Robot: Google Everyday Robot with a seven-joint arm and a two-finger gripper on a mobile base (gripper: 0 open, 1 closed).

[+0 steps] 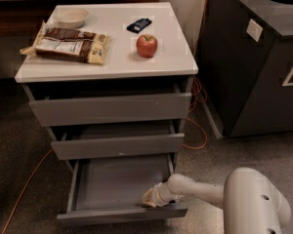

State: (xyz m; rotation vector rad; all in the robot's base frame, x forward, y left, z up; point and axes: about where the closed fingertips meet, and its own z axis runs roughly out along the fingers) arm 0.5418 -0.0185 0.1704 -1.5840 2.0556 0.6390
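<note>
My white arm reaches in from the lower right, and the gripper [149,198] sits at the front right corner of the open bottom drawer [118,183], just behind its front panel. The gripper's tip looks pale tan against the grey drawer floor. Nothing else is visible in the drawer. The drawer belongs to a grey three-drawer cabinet with a white top [107,62]. On that top lie a red apple [146,46], a brown and cream snack bag [68,44], a small white bowl [72,17] and a small dark packet [139,25].
A dark bin [259,52] with a round hole on top stands to the right of the cabinet. An orange cable [195,126] runs on the carpet between them, and another strand lies at the lower left. The middle drawer [118,144] is slightly open.
</note>
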